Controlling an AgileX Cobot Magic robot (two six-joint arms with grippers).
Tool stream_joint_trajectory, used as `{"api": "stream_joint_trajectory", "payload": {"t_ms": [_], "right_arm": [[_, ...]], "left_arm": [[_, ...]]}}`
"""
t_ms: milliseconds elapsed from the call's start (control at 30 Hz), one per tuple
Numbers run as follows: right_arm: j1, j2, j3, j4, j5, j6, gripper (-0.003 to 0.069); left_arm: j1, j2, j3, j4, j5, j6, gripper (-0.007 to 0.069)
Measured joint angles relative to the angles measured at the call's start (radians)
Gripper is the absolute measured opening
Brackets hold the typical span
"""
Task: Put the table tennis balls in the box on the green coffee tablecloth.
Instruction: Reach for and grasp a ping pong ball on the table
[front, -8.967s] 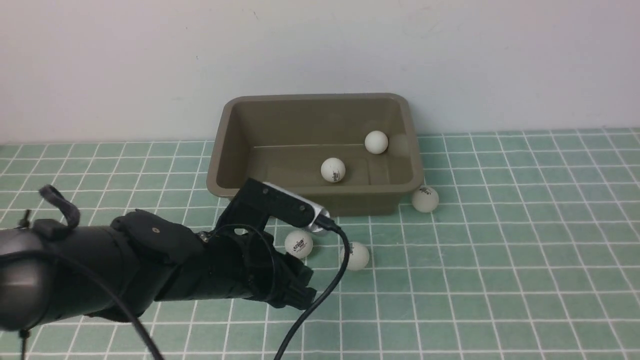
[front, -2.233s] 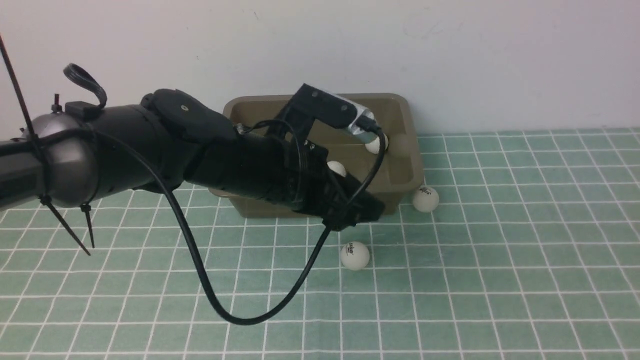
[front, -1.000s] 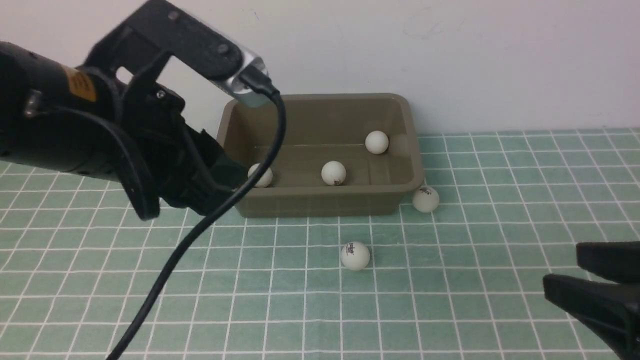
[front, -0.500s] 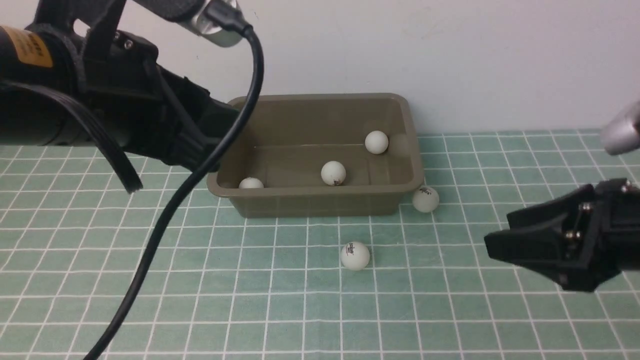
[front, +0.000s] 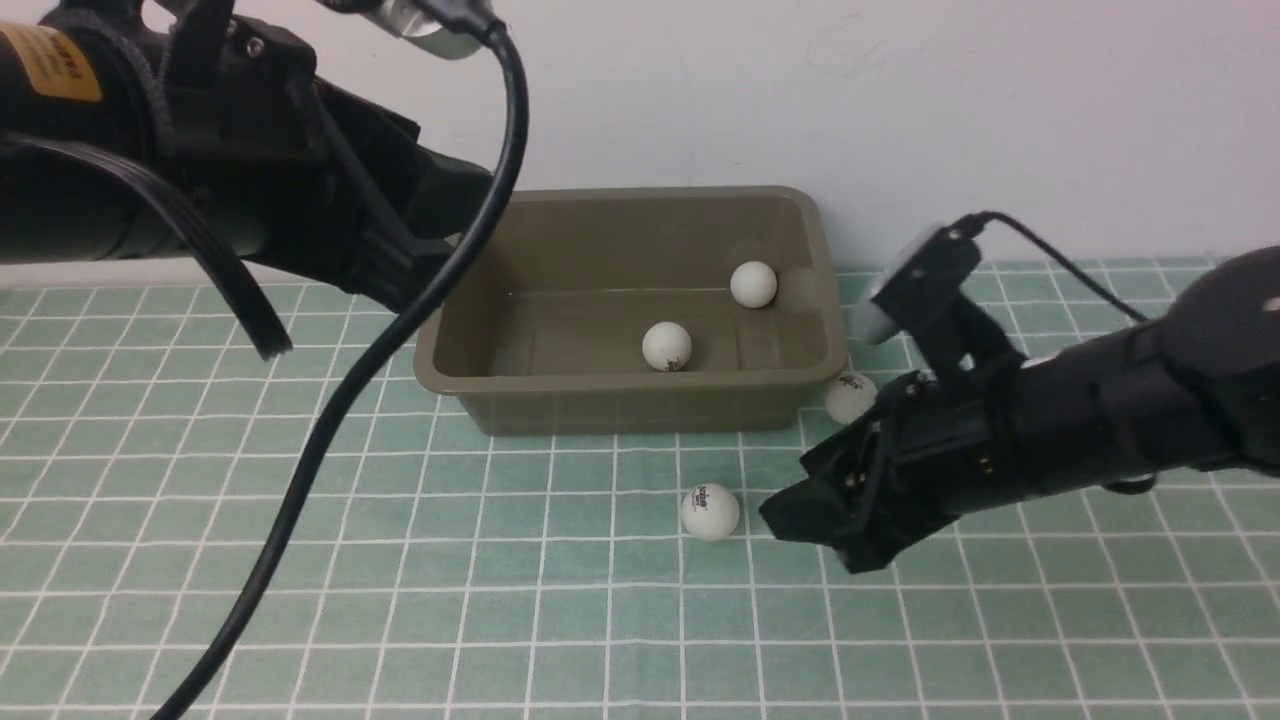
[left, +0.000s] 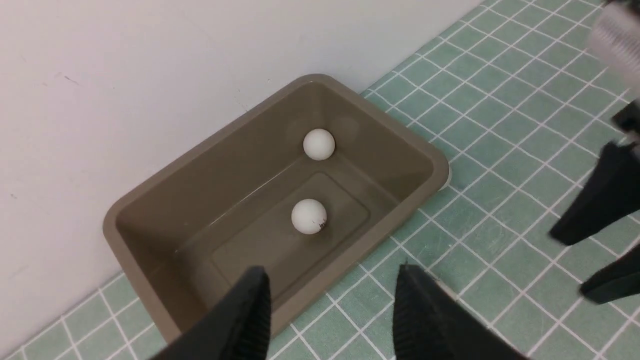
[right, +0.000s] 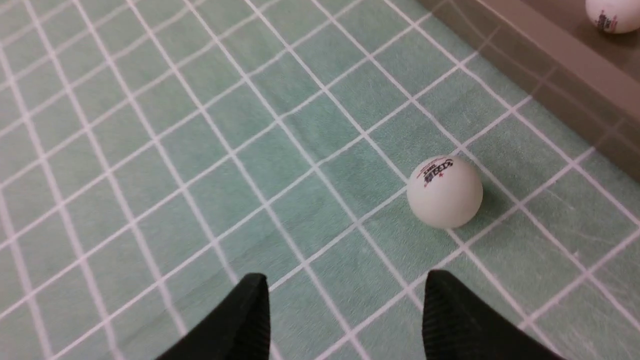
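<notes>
In the front view, the olive-brown tub (front: 650, 405) is seen standing upright on the green gridded cloth (front: 500, 640), with the pale wall (front: 660, 90) behind it. Three white balls are held inside: one, the printed ball (front: 666, 346), is placed near the tub's front wall, another, the plain ball (front: 753, 284), is placed farther back, towards the tub's right end, and the third is hidden from view. Outside, a loose ball (front: 710, 512) is seen on the cloth in front of the tub, and a corner ball (front: 850, 397) just beside the tub's front right corner, partly hidden by the right arm in that view.

The left gripper (left: 332, 300) is raised at the tub's left; its fingertips are shown parted only in the left wrist view, with nothing grasped between them. In that view the corner ball is reduced to a sliver behind the rim. The right gripper (right: 345, 300) is held in front of the tub's right part, near the loose ball. By the right wrist view, its fingers are shown spread and unloaded, and the dark print with a red star on the loose ball is made visible.
</notes>
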Motion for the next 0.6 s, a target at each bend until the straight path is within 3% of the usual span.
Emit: {"api": "stream_joint_trajectory", "payload": {"t_ms": [200,600], "right_arm": [[0.044,0.148,-0.085,0.007,-0.052,0.011,0.0429],[0.044,0.295,-0.187,0.008,-0.062,0.02,0.0471]], "left_arm": [[0.0,0.0,0.0,0.001,0.0,0.006,0.0456],[0.0,0.0,0.0,0.001,0.001,0.006,0.0459]]}}
